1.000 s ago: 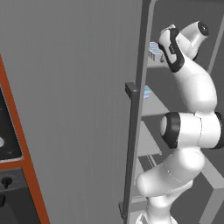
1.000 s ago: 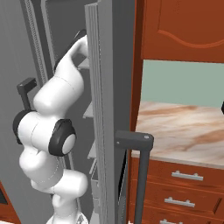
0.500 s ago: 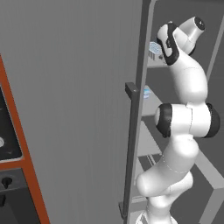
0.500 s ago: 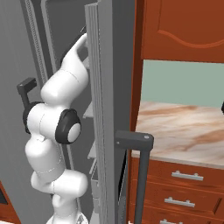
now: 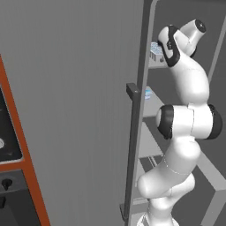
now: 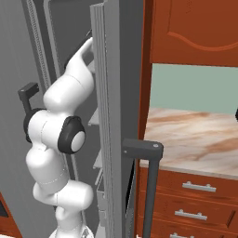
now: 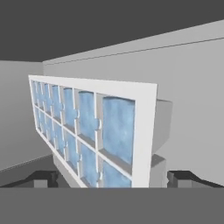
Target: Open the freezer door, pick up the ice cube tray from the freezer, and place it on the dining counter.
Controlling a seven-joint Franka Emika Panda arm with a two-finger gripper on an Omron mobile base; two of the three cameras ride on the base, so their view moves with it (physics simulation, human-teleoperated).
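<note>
Straddling the ice cube tray [image 7: 89,133], pincer [image 7: 113,178] spread wide, fingertips [image 7: 186,178] apart from its sides

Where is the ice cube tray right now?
The ice cube tray sits on an upper freezer shelf, close before the open jaws in the hand view, behind the arm's wrist.

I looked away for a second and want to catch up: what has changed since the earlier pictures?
The arm has straightened upward, its elbow rising as it reaches deeper toward the upper freezer shelf. The end effector is open, its fingertips either side of the ice cube tray, nothing gripped yet. The freezer door stays open, and the tray stays on its shelf.
</note>
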